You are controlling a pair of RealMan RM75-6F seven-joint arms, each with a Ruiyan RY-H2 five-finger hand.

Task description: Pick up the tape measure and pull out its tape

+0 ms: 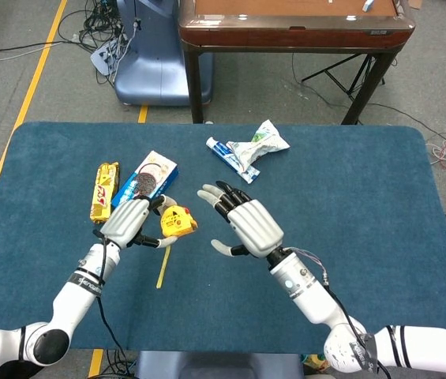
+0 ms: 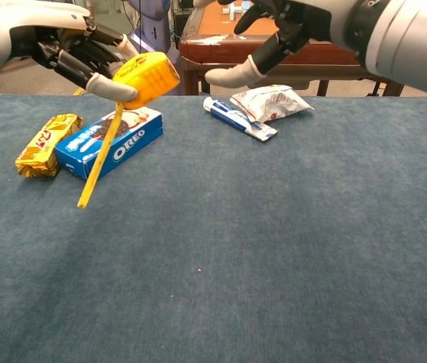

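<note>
Tape measure [image 2: 146, 79] is gripped aloft by the left robot hand [image 1: 128, 222], tape [image 2: 100, 162] dangling; right robot hand [image 1: 246, 227] is spread nearby, holding nothing.

Tape measure [image 1: 177, 223] in left hand [image 1: 126, 222] above table [image 1: 365, 174], right hand [image 1: 248, 226] just right, cookie box [image 1: 150, 178] behind.

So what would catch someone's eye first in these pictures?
The yellow tape measure, held up off the blue table by the left hand, with a strip of its tape hanging down. Close to its right, the right hand hovers open with spread fingers. Behind, an Oreo box lies flat.
</note>
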